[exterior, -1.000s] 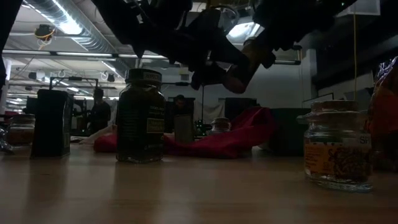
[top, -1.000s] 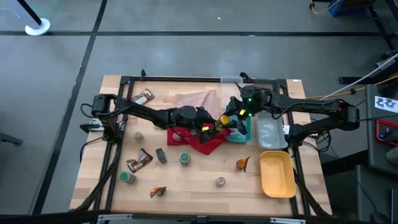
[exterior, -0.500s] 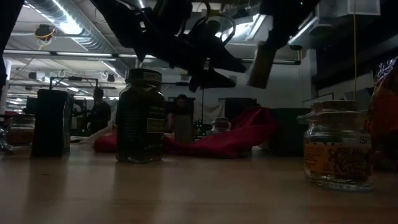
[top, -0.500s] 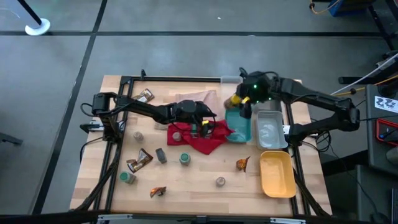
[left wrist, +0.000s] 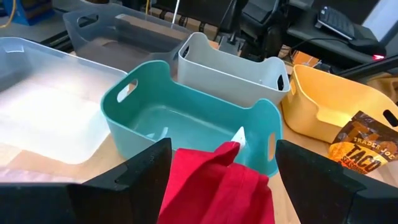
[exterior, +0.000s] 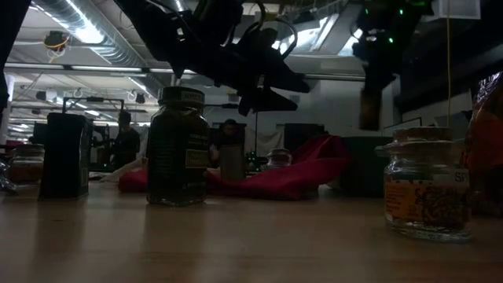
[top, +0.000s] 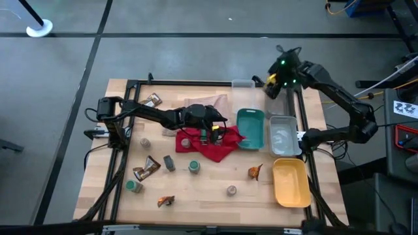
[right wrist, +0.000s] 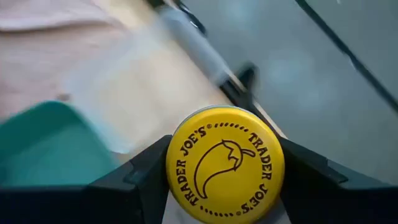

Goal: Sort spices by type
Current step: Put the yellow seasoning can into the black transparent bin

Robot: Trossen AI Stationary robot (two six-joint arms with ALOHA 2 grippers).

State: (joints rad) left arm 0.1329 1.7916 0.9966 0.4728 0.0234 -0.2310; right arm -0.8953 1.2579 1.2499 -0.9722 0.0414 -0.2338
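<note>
My right gripper (top: pixel 270 83) is shut on the yellow-capped bottle (right wrist: pixel 225 163), high above the table's far right corner; the low view shows that bottle (exterior: pixel 369 110) hanging in the air. My left gripper (top: pixel 212 134) hovers open over the red cloth (top: pixel 219 147), with its fingers either side of the cloth's raised fold (left wrist: pixel 217 180). On the wood stand small jars (top: pixel 193 168) (top: pixel 134 187) (top: pixel 231 190) (top: pixel 145 141). Some crinkly sachets (top: pixel 147 168) (top: pixel 165 201) (top: pixel 255 172) (top: pixel 153 100) stand upright, others lie flat. My right gripper pinches the bottle at its top, one finger (right wrist: pixel 140 180) on each side just under the yellow cap's rim (right wrist: pixel 180 168). The fingers come from above, pointing down. The bottle is lifted clear and hangs roughly upright below them.
Teal tray (top: pixel 251 127), clear tray (top: pixel 283 135) and yellow tray (top: pixel 290 183) line the right side. A beige cloth (top: pixel 206 103) lies by the far edge, next to a small clear tray (top: pixel 241 83). A dark box (top: pixel 169 163) stands among the jars. People show beyond the table.
My right gripper has carried the yellow-capped bottle up and away from my left gripper over the red cloth, past the teal tray, toward the table's far right corner. My left gripper has barely moved and stays over the cloth.
</note>
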